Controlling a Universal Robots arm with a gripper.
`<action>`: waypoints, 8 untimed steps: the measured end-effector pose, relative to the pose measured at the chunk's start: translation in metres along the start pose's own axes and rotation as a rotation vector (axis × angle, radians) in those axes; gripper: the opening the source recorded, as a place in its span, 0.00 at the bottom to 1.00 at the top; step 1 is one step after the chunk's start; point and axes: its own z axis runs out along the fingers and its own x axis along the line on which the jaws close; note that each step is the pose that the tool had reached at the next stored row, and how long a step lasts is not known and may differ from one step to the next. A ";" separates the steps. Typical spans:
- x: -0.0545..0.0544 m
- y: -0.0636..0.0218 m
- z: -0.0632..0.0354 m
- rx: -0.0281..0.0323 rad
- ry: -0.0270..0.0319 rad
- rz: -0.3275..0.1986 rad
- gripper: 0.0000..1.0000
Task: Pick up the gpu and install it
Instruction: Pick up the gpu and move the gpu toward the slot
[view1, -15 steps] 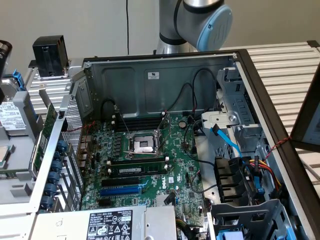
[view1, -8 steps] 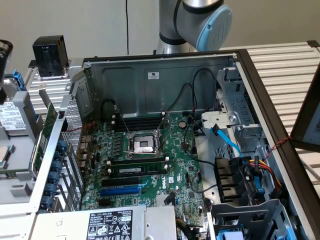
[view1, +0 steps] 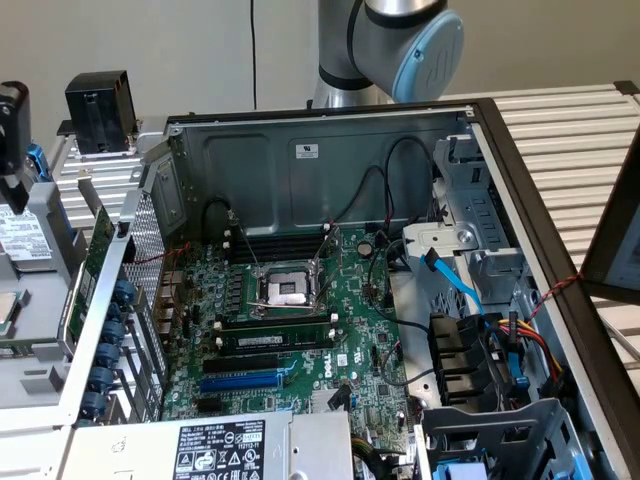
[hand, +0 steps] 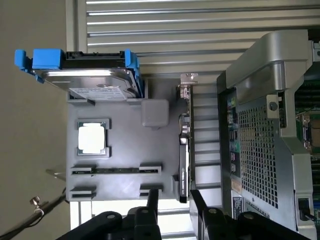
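Exterior: case (view1: 330, 165) lies open, so the motherboard (view1: 372, 330) slots are reachable. gpu (view1: 93, 250) is parked on edge on the exterior view's left, just outside the case.
Wrist: gpu (hand: 184, 145) is upright in the tray (hand: 125, 150), so its edges are exposed. Hand (hand: 174, 196) fingers are apart, straddling its end, not clamped.

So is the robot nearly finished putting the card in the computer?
Not yet. Nothing looks done: the card stands on edge in the grey tray, outside the computer. The gripper is open, a finger each side of the card's end, holding nothing. Lifting and fitting are both left.
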 end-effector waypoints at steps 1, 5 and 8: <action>0.000 0.0000 0.0004 -0.0007 -0.0076 -0.001 0.43; 0.006 0.0009 0.0025 -0.0054 -0.0243 -0.002 0.43; 0.012 0.0012 0.0047 -0.0157 -0.0249 -0.001 0.43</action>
